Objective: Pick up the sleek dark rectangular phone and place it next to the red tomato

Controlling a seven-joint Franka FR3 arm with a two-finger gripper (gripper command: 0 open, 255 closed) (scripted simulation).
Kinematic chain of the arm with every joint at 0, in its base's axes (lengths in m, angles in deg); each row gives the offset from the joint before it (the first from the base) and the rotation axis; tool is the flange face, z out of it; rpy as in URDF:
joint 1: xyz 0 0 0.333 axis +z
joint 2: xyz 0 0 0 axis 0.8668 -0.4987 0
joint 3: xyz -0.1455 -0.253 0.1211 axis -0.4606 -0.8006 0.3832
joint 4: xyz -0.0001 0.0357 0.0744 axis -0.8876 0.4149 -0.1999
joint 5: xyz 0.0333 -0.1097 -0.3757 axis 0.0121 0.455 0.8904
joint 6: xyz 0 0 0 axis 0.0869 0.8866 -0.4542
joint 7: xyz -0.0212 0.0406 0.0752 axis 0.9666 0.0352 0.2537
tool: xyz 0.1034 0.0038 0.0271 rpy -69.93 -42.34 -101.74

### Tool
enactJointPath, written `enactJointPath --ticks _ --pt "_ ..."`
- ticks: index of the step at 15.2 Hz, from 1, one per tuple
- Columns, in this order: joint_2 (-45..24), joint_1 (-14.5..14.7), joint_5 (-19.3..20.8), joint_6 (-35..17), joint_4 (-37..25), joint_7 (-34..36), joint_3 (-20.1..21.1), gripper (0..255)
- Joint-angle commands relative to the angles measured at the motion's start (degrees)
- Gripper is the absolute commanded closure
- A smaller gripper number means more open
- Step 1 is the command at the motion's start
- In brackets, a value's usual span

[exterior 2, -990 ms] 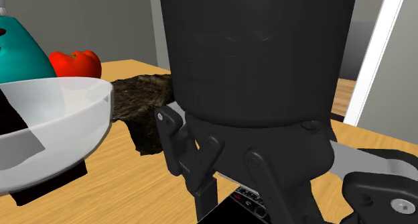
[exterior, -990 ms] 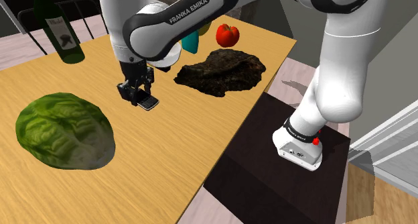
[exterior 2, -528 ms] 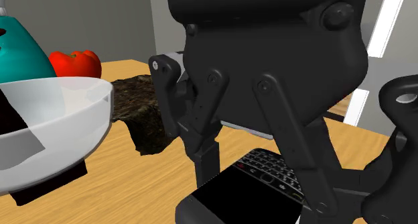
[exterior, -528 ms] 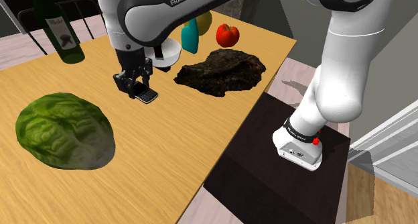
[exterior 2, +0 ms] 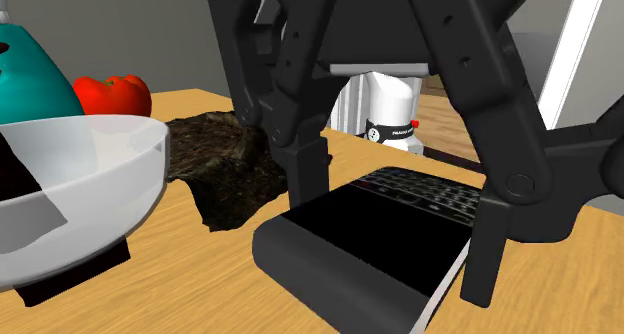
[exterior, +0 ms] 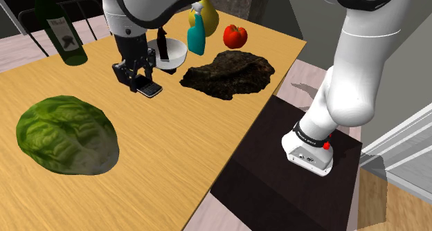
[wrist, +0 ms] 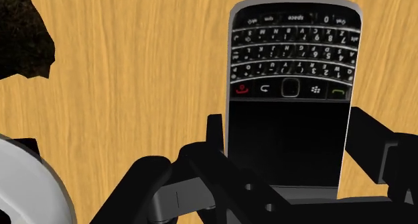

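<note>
A dark rectangular phone point(exterior: 149, 90) with a small keypad and a black screen is clasped between my gripper's point(exterior: 140, 85) two fingers, held a little above the wooden table point(exterior: 173, 146). In the wrist view the phone point(wrist: 291, 88) sticks out past the gripper point(wrist: 288, 152), one finger point(wrist: 215, 139) on each long side. Close up in the second exterior view, the phone point(exterior 2: 370, 237) lies flat in the gripper point(exterior 2: 395, 227). The red tomato point(exterior: 235, 36) sits at the table's far corner, well beyond the gripper, and the tomato point(exterior 2: 111, 94) shows past the bowl too.
A white bowl point(exterior: 170, 54) and a teal spray bottle point(exterior: 196, 36) stand just behind the gripper. A dark rough lump point(exterior: 228, 72) lies between gripper and tomato. A lettuce head point(exterior: 66, 134) and a wine bottle point(exterior: 66, 32) are on the shoulder view's left.
The gripper has risen with the phone in it and drifted toward the bowl, to the shoulder view's upper left. The phone is off the table.
</note>
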Motion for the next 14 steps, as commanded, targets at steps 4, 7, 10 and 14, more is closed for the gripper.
enactJointPath --ticks 4,7,10,14 --pt "0.8 0.0 -0.3 3.7 -2.9 0.0 0.1 255" --pt "1.1 0.1 -0.4 5.9 -4.8 0.0 0.2 255" --pt "1.3 0.1 -0.5 8.1 -6.8 0.1 0.3 255" --pt "1.4 0.2 -0.5 11.1 -9.8 0.2 0.3 255"
